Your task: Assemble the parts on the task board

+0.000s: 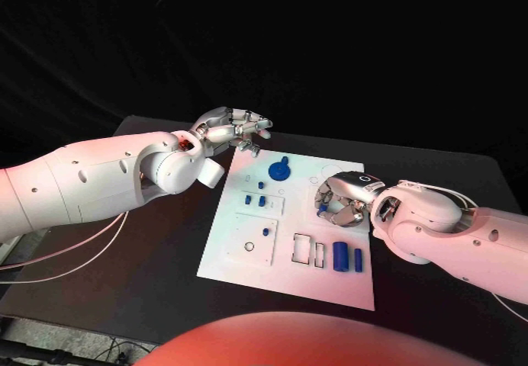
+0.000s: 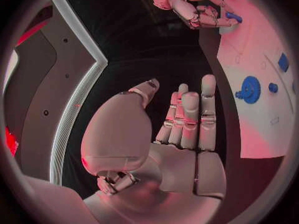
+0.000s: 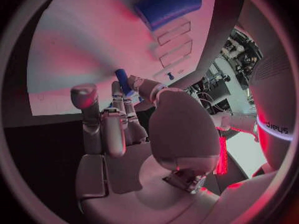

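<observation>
The white task board [image 1: 236, 259] lies in the middle of the black table. A blue gear [image 1: 279, 169] stands near its far edge, with small blue pegs [image 1: 255, 200] just in front of it. Two blue cylinders [image 1: 349, 258] lie near the board's front right. My right hand [image 1: 341, 200] hovers low over the board's right middle and pinches a small blue peg [image 3: 122, 79] between thumb and finger. My left hand [image 1: 233, 128] is raised past the board's far left corner; its fingers [image 2: 190, 117] are partly curled and it holds nothing. The left wrist view also shows the gear [image 2: 250, 89] and my right hand [image 2: 190, 5].
Rectangular slots [image 1: 309, 252] and a raised square plate with small holes [image 1: 253, 240] sit in the board's front half. Black table [image 1: 143, 259] surrounds the board on all sides. In the right wrist view a large blue cylinder [image 3: 168, 5] lies beside the slots [image 3: 174, 45].
</observation>
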You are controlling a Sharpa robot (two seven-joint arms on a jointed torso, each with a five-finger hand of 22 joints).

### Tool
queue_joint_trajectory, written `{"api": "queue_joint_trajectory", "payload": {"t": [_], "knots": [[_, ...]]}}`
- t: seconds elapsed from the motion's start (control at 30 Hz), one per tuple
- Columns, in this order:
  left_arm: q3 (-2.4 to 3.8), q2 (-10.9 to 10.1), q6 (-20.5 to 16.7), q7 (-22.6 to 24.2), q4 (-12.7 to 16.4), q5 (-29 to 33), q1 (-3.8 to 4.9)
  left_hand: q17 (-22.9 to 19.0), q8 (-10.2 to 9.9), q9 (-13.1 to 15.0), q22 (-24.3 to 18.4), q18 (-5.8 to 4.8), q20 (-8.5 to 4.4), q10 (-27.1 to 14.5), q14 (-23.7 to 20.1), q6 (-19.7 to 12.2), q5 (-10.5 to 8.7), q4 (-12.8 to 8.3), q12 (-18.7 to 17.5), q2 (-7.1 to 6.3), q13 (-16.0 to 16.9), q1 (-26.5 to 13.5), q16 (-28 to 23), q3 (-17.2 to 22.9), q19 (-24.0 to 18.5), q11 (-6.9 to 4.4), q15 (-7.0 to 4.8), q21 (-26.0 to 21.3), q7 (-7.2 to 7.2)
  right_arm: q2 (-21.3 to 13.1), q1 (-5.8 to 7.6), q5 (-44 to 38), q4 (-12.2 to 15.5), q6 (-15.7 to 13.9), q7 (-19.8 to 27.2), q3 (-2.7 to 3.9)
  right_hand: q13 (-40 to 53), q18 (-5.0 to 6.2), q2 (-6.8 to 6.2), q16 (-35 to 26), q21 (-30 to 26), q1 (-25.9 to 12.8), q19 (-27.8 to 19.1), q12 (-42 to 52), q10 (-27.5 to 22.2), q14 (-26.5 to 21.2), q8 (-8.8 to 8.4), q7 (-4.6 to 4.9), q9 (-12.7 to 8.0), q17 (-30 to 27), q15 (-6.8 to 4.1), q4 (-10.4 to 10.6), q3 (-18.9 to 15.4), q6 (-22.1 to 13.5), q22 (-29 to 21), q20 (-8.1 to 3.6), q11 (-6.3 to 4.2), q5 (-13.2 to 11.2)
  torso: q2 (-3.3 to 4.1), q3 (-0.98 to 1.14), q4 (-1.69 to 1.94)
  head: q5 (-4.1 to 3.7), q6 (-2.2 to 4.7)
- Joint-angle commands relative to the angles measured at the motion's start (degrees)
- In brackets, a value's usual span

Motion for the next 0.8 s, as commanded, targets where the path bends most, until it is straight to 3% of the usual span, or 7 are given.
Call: {"api": "queue_joint_trajectory", "payload": {"t": [0.03, 0.33, 0.57, 0.8], "knots": [[0.03, 0.11, 1.12, 0.23, 0.14, -0.19, 0.05, 0.05, 0.19, 0.07, -0.08, 1.07, 0.38, -0.44, -0.27, -0.51, -0.25, 0.12, 0.19, 0.28, 0.08, 0.14, 0.17, -0.31, 0.1, 0.07, -0.06, 0.06, -0.06, -0.13, -0.11, 0.35, 0.5, -2.29, 0.47, -0.05, 0.5, -0.15, 1.89, 0.34, 0.38, 0.66, 0.23, 0.38, 2.04, 2.88, 1.19, -0.34, 1.23, 0.05, -0.61, -0.02, 1.07, 0.72, 0.29, -0.39, -1.09, -0.44, -0.06, 0.02, 0.0, 0.08, 0.01], [0.03, 0.21, 1.2, 0.21, -0.14, -0.19, 0.05, 0.05, 0.19, 0.07, -0.08, 1.07, 0.38, -0.44, -0.27, -0.51, -0.25, 0.12, 0.19, 0.28, 0.08, 0.14, 0.17, -0.31, 0.1, 0.07, -0.06, 0.06, -0.06, -2.16, 0.48, 0.21, 3.61, -4.7, 0.69, 0.19, 0.88, -0.25, 1.04, 0.59, 0.87, 0.71, 0.44, 0.14, 3.02, 2.95, 2.29, -0.52, 2.6, 0.29, -0.94, -0.78, 2.11, 0.7, 0.82, -0.77, -1.44, 0.2, -0.12, -0.01, 0.0, 0.21, 0.01], [0.03, 0.48, 1.51, 0.24, -0.55, 0.29, 0.04, 0.05, 0.19, 0.07, -0.08, 1.07, 0.38, -0.44, -0.27, -0.51, -0.25, 0.12, 0.19, 0.28, 0.08, 0.14, 0.17, -0.31, 0.1, 0.07, -0.06, 0.06, -0.06, -3.31, 1.53, 2.22, 7.74, -5.03, 1.02, 0.76, 0.95, -0.28, 0.5, 0.6, 0.89, 0.6, 0.43, -0.1, 3.01, 2.94, 2.52, -0.47, 2.96, 0.23, -0.94, -1.04, 2.03, 0.61, 0.93, -0.81, -1.39, 0.32, -0.15, -0.06, 0.1, 0.52, 0.01], [0.02, 0.76, 1.75, 0.4, -1.11, 1.4, 0.03, 0.08, 0.3, 0.09, -0.08, 1.08, 0.38, -0.42, -0.27, -0.56, -0.27, 0.16, 0.3, 0.31, 0.12, 0.21, 0.19, -0.36, 0.09, 0.05, -0.07, 0.07, -0.07, 0.1, 1.44, 3.69, 10.26, -4.66, 1.63, 0.92, 0.94, -0.28, 0.15, 0.55, 0.73, 0.58, 0.35, -0.6, 2.63, 2.89, 2.49, -0.36, 3.2, 0.07, -0.87, -1.28, 2.03, 0.15, 0.96, -0.77, -1.27, 0.65, -0.05, -0.04, -0.06, 1.54, 0.01]]}}
